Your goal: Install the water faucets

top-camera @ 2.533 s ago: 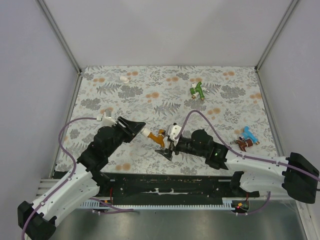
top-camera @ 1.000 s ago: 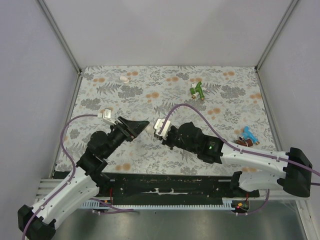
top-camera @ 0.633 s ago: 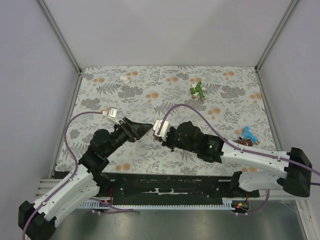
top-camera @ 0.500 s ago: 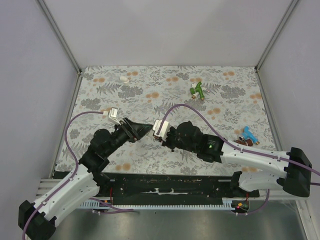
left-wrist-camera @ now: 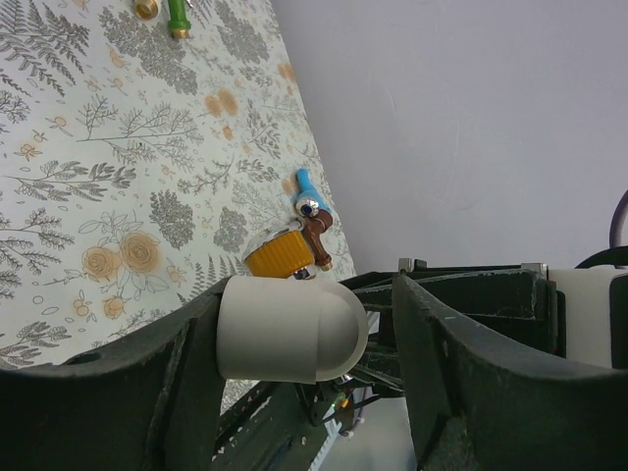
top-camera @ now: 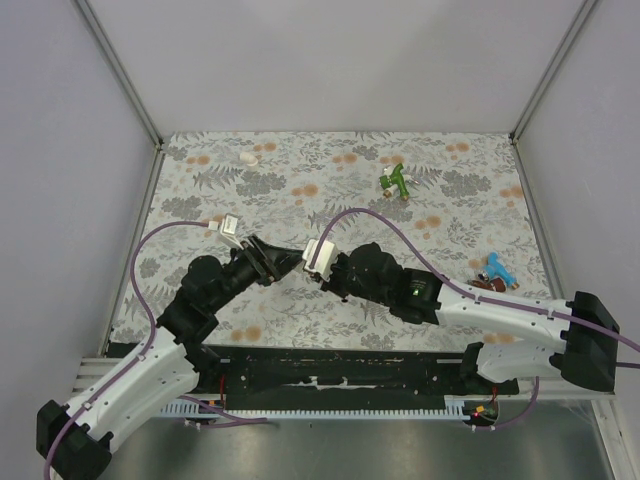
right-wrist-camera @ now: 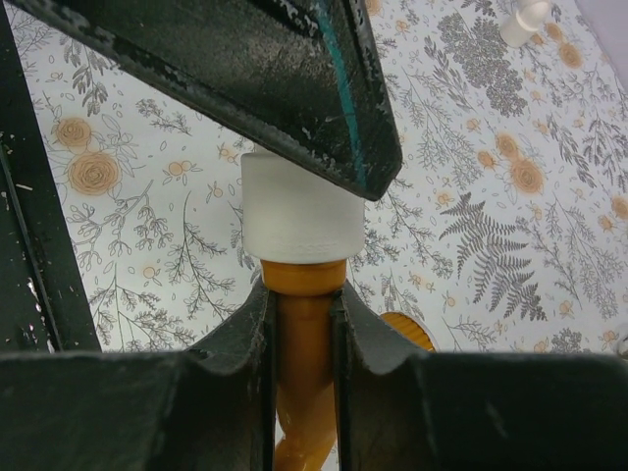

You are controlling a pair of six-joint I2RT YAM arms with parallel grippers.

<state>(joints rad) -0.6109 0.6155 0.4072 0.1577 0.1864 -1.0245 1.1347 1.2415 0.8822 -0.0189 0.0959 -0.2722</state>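
Observation:
The orange water faucet [right-wrist-camera: 304, 334] is clamped by its stem in my right gripper [right-wrist-camera: 302, 294], which is shut on it above the mat. A white fitting [right-wrist-camera: 299, 211] sits on the faucet's end. My left gripper [left-wrist-camera: 309, 294] is open around that white fitting [left-wrist-camera: 289, 329]: one finger touches it and a gap shows at the other. The faucet's orange knob [left-wrist-camera: 280, 260] peeks out behind. In the top view the left gripper [top-camera: 285, 262] and right gripper [top-camera: 312, 272] meet tip to tip and hide the faucet. A green faucet [top-camera: 397, 180] lies far back.
A blue faucet [top-camera: 497, 266] and a dark red faucet [top-camera: 487, 285] lie together at the right of the flowered mat [top-camera: 340, 215]. A loose white fitting [top-camera: 249, 157] rests at the back left. Metal frame posts and grey walls close in the mat's sides.
My right gripper has closed on the orange faucet. My left gripper has slid right until it stands around the white fitting, its jaws now wider.

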